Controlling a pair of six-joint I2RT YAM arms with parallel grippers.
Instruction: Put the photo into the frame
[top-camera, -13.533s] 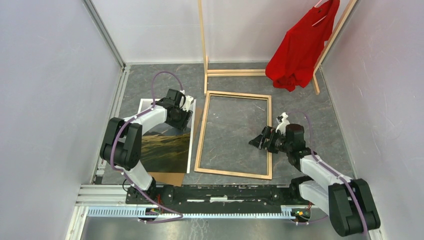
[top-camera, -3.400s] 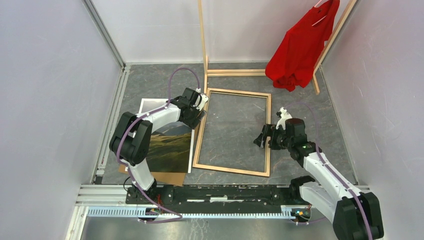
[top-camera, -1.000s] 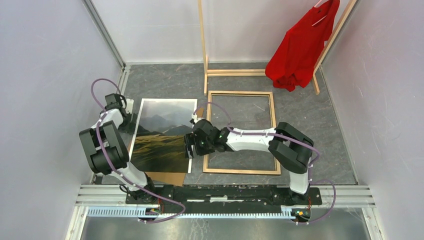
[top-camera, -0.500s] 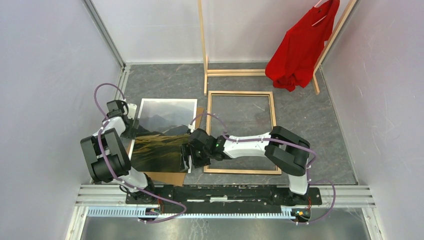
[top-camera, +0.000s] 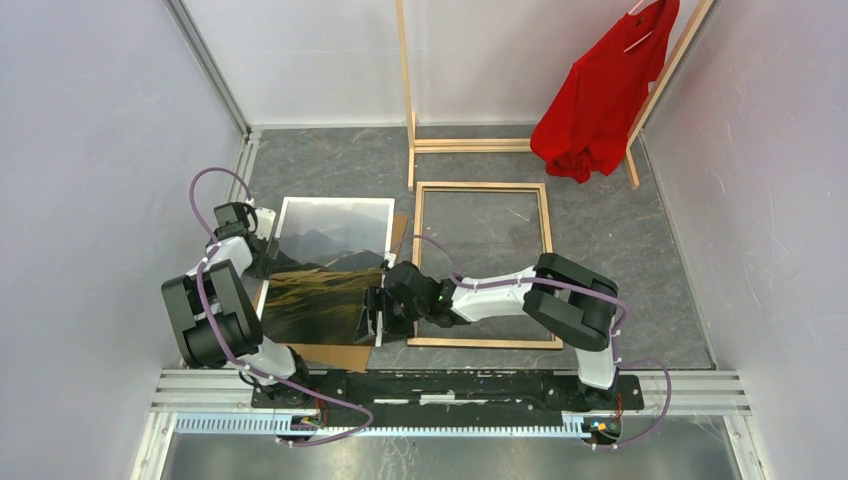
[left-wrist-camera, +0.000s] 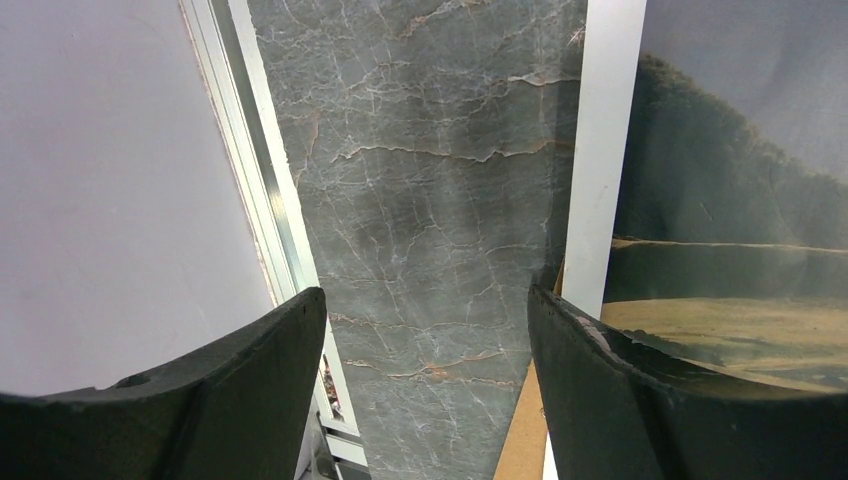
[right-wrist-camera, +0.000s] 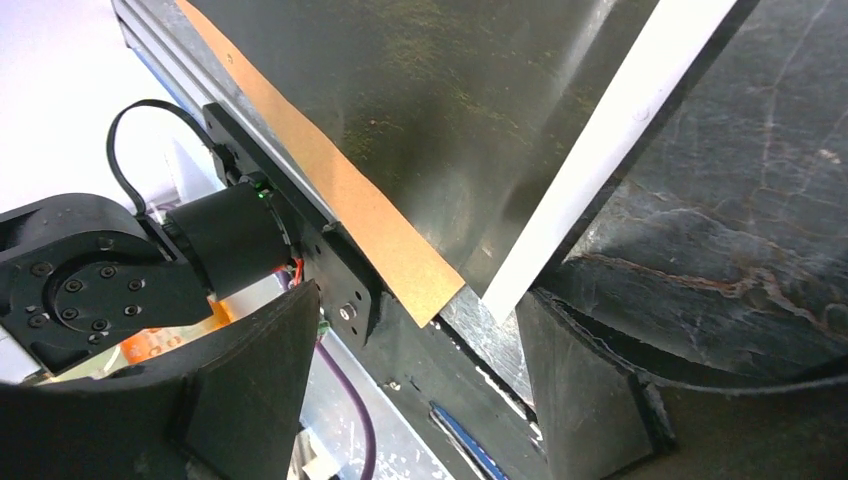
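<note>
Wrist views: my left gripper (left-wrist-camera: 425, 345) and right gripper (right-wrist-camera: 415, 350) gape empty at the photo (left-wrist-camera: 720, 200), left edge and near-right corner, poised to pinch.

Bright, even overhead light in the top view; soft shadows. Sheen washes the photo (right-wrist-camera: 450, 90) at twelve o'clock; fingers (right-wrist-camera: 240, 400) look soft-edged.

From where I stand, no text, label, brand, number or sign can be read in any view. The photo (top-camera: 325, 270) shows only its landscape print, and the frame (top-camera: 480, 186) has plain wood with no writing.
</note>
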